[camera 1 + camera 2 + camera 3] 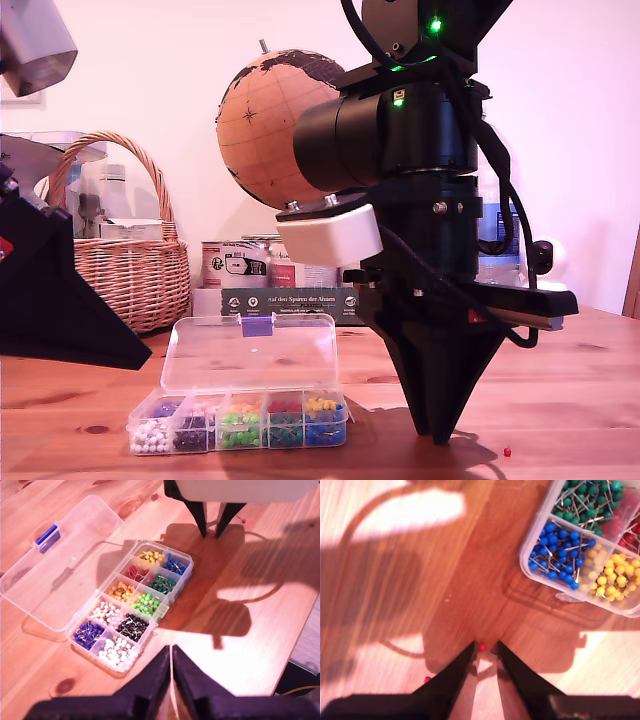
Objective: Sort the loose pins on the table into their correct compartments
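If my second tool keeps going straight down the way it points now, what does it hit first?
Most likely the red pin lying between the tips of my second tool, then the table right under it. The tips already look almost on the wood, though depth is hard to judge.

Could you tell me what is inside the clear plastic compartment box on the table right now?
The clear plastic box, lid open, holds ball-headed pins sorted by colour: white, black, purple, green, orange, red, teal, blue and yellow. Pins lower in each heap are covered by those above.
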You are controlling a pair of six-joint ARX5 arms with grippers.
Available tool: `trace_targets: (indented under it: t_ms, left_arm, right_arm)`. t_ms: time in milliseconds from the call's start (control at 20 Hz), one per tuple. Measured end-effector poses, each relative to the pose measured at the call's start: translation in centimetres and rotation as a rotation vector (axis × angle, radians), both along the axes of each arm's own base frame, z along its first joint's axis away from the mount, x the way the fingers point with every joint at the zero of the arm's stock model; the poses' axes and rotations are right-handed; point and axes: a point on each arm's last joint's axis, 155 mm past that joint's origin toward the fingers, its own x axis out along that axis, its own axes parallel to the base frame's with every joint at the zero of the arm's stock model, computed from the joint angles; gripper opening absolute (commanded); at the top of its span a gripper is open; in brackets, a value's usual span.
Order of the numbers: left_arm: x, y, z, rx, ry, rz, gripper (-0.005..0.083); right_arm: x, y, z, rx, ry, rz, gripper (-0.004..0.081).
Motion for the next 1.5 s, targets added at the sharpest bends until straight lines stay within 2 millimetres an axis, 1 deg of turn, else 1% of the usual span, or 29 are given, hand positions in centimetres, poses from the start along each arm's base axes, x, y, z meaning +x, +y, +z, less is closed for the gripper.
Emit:
trace_targets:
  t_ms: [350, 750, 1500]
  left_arm:
    - [0.0, 0.0, 0.0, 0.0, 0.0, 0.0, -0.0024]
    - [0.0, 0.0, 0.0, 0.0, 0.0, 0.0, -0.0024]
    - [0.0, 0.0, 0.0, 0.0, 0.0, 0.0, -0.0024]
  right_arm:
    - [-0.36, -0.45, -0.01, -0.016, 0.016, -0.002, 0.0113]
    - [-0.08, -0.17, 0.0, -0.005, 0.005, -0.002, 0.0111]
    - [-0.3, 0.03, -0.02, 0.006, 0.017, -0.002, 0.0104]
